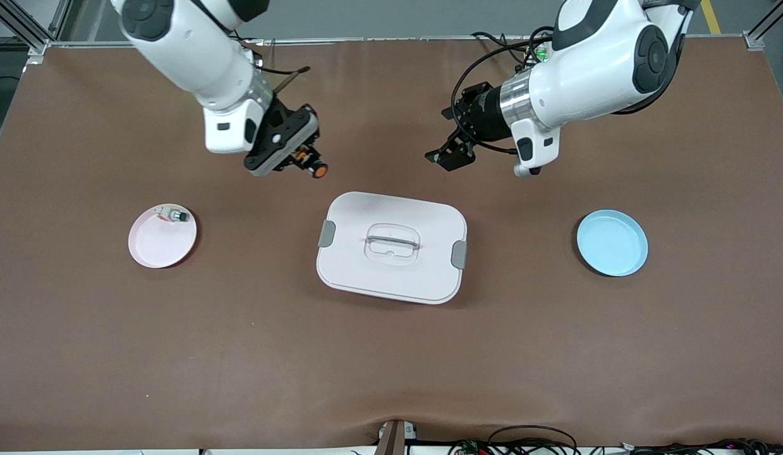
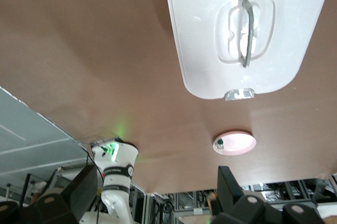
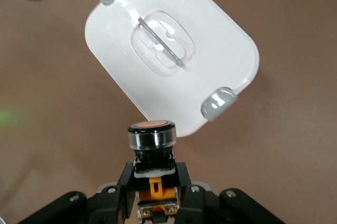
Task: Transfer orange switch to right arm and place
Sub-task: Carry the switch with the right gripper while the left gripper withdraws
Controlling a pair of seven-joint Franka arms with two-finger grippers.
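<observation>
The orange switch (image 1: 316,169) has a black body and a round orange cap. My right gripper (image 1: 304,159) is shut on it and holds it up over the brown table, beside the white lidded box (image 1: 391,246). In the right wrist view the fingers (image 3: 125,182) clamp the switch's body (image 3: 152,147) with the cap pointing away from the wrist, gripper (image 3: 153,175). My left gripper (image 1: 446,157) is open and empty in the air over the table, near the box's other corner. Its fingers stand wide apart in the left wrist view (image 2: 155,192).
A pink plate (image 1: 157,249) toward the right arm's end holds a small silver switch with a green cap (image 1: 172,216). An empty blue plate (image 1: 612,243) lies toward the left arm's end. The box lid has a handle and two grey clips.
</observation>
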